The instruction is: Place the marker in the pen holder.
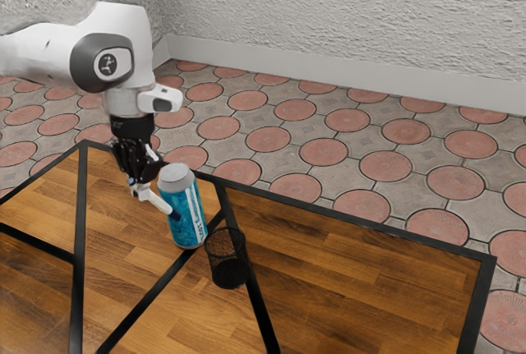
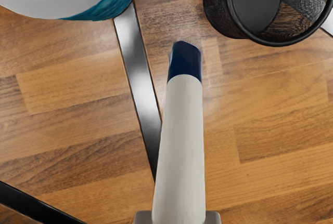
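Observation:
My gripper [image 1: 140, 188] hangs above the table in the exterior view, shut on the white marker [image 1: 156, 199]. The marker slants down from the fingers, its dark blue end in front of the can's left side. In the wrist view the marker [image 2: 181, 146] extends out from between the fingertips, blue end farthest from the hand. The black mesh pen holder [image 1: 228, 259] stands upright on the table, beyond the marker's blue end and toward the exterior view's right. Its round rim and dark inside show in the wrist view, where the pen holder [image 2: 221, 5] is apart from the marker.
A blue can with a grey top [image 1: 189, 214] stands close beside the pen holder, near my gripper; the can [image 2: 104, 0] is also in the wrist view. The wooden table [image 1: 353, 280] has black metal strips and a black edge.

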### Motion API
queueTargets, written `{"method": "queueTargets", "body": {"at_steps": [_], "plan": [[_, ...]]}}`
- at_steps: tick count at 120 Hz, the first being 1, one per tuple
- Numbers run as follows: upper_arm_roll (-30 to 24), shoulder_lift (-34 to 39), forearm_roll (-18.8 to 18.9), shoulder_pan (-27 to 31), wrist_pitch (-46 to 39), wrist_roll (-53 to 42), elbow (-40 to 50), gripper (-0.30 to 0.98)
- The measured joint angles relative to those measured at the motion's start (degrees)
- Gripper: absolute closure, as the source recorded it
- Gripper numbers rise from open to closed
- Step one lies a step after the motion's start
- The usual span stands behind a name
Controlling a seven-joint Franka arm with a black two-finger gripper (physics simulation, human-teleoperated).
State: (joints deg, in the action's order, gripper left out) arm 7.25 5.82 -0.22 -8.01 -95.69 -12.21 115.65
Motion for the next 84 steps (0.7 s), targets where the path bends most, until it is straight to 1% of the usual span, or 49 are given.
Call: {"method": "queueTargets", "body": {"at_steps": [19, 32, 40, 58, 84], "plan": [[-1.34, -4.63, 0.02, -0.42, -0.42, -0.37, -3.91, 0.76], [-1.13, -5.81, 0.01, -2.27, -0.58, -0.58, -5.3, 0.76], [-2.11, -6.71, 0.01, -2.29, -0.68, -0.69, -5.94, 0.76], [-2.43, -10.21, -0.03, -3.88, -1.29, -0.97, -8.15, 0.76], [-2.79, -13.52, -0.07, -4.55, -2.44, -1.36, -9.49, 0.76]]}}
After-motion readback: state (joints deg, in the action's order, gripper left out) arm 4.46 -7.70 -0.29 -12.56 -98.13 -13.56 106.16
